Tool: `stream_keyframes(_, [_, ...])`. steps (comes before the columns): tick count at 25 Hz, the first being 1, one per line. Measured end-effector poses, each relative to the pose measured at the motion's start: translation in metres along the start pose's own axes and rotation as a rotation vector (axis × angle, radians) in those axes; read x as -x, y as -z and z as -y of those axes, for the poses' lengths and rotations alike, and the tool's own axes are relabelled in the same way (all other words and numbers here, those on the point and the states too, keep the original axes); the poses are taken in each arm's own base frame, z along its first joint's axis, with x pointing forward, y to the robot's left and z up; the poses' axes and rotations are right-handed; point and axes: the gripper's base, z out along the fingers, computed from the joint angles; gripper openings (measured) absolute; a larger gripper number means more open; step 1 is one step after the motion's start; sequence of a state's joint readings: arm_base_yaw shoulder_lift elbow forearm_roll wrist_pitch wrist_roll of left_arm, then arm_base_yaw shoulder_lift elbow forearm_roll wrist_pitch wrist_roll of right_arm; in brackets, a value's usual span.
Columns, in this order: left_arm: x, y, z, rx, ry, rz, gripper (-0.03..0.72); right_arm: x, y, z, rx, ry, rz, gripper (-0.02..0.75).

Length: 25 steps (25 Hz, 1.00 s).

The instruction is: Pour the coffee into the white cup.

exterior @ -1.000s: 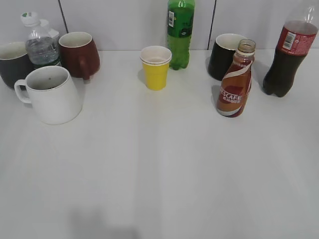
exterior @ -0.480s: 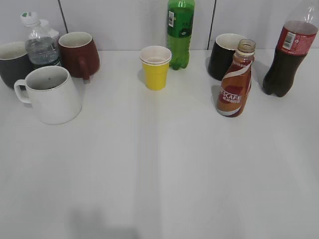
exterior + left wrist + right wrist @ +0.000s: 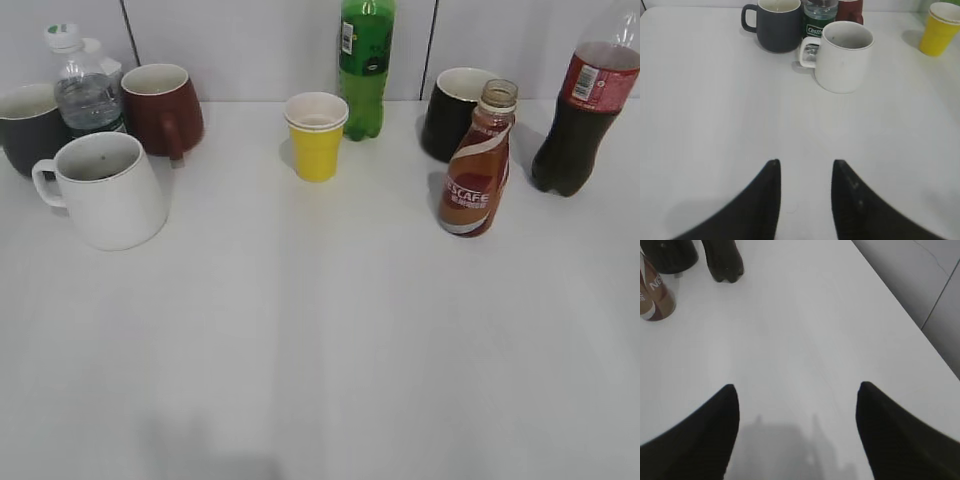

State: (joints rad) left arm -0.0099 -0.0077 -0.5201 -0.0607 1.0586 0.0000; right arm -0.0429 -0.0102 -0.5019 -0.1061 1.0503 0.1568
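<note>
Exterior view: the coffee (image 3: pixel 475 170), uncapped and upright, stands on the white table (image 3: pixel 320 340) at about 3 o'clock from the table's centre, just in front of a black mug (image 3: pixel 452 110) and beside a cola bottle (image 3: pixel 582 110) at its 2 o'clock. The white cup (image 3: pixel 105 190) stands upright at about 9 o'clock, handle turned toward the left edge, well apart from the coffee. Behind it stand a dark grey mug (image 3: pixel 25 125), a water bottle (image 3: pixel 85 90) and a maroon mug (image 3: pixel 165 108). A yellow paper cup (image 3: pixel 316 135) and a green soda bottle (image 3: pixel 364 65) stand at 12 o'clock. Neither arm appears here. Left wrist view: the left gripper (image 3: pixel 805 172) hangs above bare table with its jaws a narrow gap apart and nothing between them; the white cup (image 3: pixel 844 57) lies at its 12 o'clock. Right wrist view: the right gripper (image 3: pixel 796 390) holds its jaws wide apart over bare table, holding nothing; the coffee (image 3: pixel 654 292) shows at 10 o'clock, cut by the frame edge.
</note>
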Motion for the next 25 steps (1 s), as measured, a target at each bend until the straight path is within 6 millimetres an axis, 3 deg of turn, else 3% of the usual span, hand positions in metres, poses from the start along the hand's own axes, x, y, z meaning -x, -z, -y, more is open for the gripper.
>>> stream_keyframes(25, [0.0, 0.0, 0.0, 0.0, 0.0, 0.0, 0.245, 0.0001, 0.0, 0.0, 0.0, 0.001, 0.001, 0.57])
